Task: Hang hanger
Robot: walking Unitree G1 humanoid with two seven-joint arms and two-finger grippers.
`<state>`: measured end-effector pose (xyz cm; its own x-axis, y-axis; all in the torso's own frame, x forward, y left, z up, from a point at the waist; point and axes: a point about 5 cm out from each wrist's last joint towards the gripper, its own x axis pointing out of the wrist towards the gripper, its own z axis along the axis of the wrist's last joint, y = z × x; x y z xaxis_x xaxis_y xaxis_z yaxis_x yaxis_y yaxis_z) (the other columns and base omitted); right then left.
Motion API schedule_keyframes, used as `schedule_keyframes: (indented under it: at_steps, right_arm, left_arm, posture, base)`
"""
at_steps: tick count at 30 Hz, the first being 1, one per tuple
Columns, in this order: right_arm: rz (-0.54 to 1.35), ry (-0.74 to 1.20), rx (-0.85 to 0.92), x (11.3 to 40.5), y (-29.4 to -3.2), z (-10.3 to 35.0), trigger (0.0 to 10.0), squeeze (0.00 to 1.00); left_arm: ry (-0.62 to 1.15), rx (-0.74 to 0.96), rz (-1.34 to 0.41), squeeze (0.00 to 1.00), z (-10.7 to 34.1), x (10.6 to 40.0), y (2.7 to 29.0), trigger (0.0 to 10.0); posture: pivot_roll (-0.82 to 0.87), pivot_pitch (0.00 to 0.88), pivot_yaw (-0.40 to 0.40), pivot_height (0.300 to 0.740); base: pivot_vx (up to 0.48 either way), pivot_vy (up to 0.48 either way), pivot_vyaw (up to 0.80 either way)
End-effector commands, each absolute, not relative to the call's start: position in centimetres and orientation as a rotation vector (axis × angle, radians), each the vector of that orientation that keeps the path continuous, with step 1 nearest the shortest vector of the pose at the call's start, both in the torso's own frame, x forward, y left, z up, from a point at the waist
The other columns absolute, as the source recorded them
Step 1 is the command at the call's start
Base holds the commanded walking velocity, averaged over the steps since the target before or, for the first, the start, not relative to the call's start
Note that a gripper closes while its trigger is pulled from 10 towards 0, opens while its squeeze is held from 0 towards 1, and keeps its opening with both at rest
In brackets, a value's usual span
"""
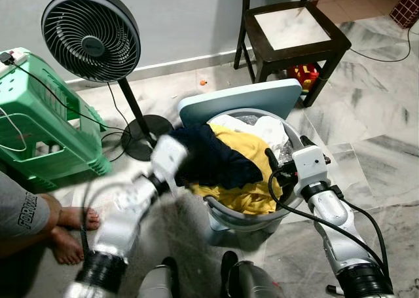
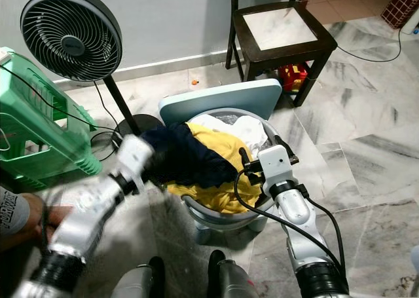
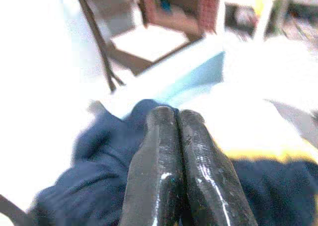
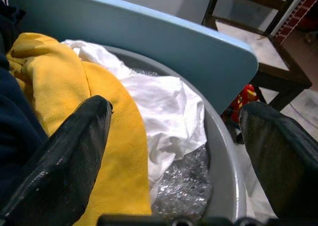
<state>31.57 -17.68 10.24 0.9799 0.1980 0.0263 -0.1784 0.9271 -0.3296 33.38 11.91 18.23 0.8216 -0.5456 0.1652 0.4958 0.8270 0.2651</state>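
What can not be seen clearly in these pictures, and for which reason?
- Left arm: motion-blurred in the eye views.
- Left end effector: fingers pressed together in the wrist view; whether they pinch the navy cloth is unclear.
- Basket contents: hidden under the navy, yellow and white clothes.
- Person: cut by the frame edge.

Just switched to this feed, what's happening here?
The robot stands over a grey round plastic laundry basket heaped with clothes. Its left tool, fingers pressed shut, is at the dark navy garment on top. Its right tool hangs open above the yellow garment and white cloth. No hanger visible.
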Motion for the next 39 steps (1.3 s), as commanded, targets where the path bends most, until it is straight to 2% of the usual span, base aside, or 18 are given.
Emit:
schedule_keyframes:
  at_steps: [1,3,8,9,11,16,17,24,27,32,33,34,39]
  right_arm:
    - [0.202,-0.036,-0.315,31.4,-17.4,9.5,10.0,0.00]
    - [0.196,-0.038,-0.298,31.6,-17.1,9.5,10.0,0.00]
    - [0.190,-0.041,-0.281,31.9,-16.5,9.5,10.0,0.00]
    - [0.182,-0.042,-0.275,31.9,-16.4,9.4,10.0,0.00]
    - [0.180,-0.042,-0.274,31.9,-16.4,9.4,10.0,0.00]
    - [0.148,-0.039,-0.255,31.7,-16.7,9.0,10.0,0.00]
    - [0.142,-0.036,-0.252,31.6,-16.8,8.9,10.0,0.00]
    - [0.139,-0.035,-0.249,31.6,-16.7,8.8,10.0,0.00]
    - [0.143,-0.036,-0.251,31.8,-16.7,8.9,10.0,0.00]
    - [0.151,-0.036,-0.253,31.9,-16.6,8.9,10.0,0.00]
    - [0.151,-0.036,-0.253,31.9,-16.6,8.9,10.0,0.00]
    - [0.156,-0.035,-0.254,31.9,-16.5,8.8,10.0,0.00]
    - [0.162,-0.026,-0.261,31.8,-16.5,8.6,10.0,0.00]
  left_arm:
    - [-0.336,0.224,-0.525,0.00,20.7,33.8,12.0,0.0]
    - [-0.450,0.238,-0.481,0.00,24.2,35.0,11.6,0.0]
    - [-0.589,0.269,-0.538,0.00,27.7,36.1,8.8,0.0]
    - [-0.628,0.260,-0.581,0.00,28.9,36.1,7.2,0.0]
    - [-0.635,0.259,-0.591,0.00,29.2,36.1,6.9,0.0]
    - [-0.780,0.252,-0.737,0.00,31.8,34.6,3.1,0.0]
    - [-0.839,0.265,-0.796,0.00,32.4,33.6,1.9,0.0]
    - [-0.943,0.276,-0.936,0.00,32.6,31.2,-0.5,0.0]
    - [-0.886,0.259,-1.013,0.00,30.4,30.5,-0.9,0.0]
    - [-0.610,0.198,-1.067,0.00,23.2,30.0,0.1,0.0]
    - [-0.610,0.198,-1.067,0.00,23.2,30.0,0.1,0.0]
    - [-0.518,0.189,-1.046,0.00,20.7,29.8,1.1,0.0]
    - [-0.372,0.190,-0.972,0.00,16.8,29.5,3.9,0.0]
  posture:
    - [0.08,0.281,-0.013,0.740]
    - [0.09,0.273,-0.007,0.740]
    - [0.10,0.254,0.020,0.740]
    - [0.09,0.246,0.033,0.740]
    - [0.09,0.246,0.033,0.740]
    - [0.08,0.239,0.053,0.740]
    - [0.08,0.237,0.055,0.740]
    - [0.08,0.236,0.049,0.740]
    - [0.08,0.239,0.043,0.740]
    - [0.09,0.250,0.031,0.740]
    - [0.09,0.250,0.031,0.740]
    - [0.09,0.253,0.025,0.740]
    - [0.10,0.265,0.013,0.740]
  base:
    - [0.000,0.000,0.00]
    - [0.000,0.000,0.00]
    - [0.000,0.000,0.00]
    - [0.000,0.000,0.00]
    - [0.000,0.000,0.00]
    - [0.000,0.000,0.00]
    - [0.000,0.000,0.00]
    - [0.000,0.000,0.00]
    - [0.000,0.000,0.00]
    - [0.000,0.000,0.00]
    - [0.000,0.000,0.00]
    - [0.000,0.000,0.00]
    - [0.000,0.000,0.00]
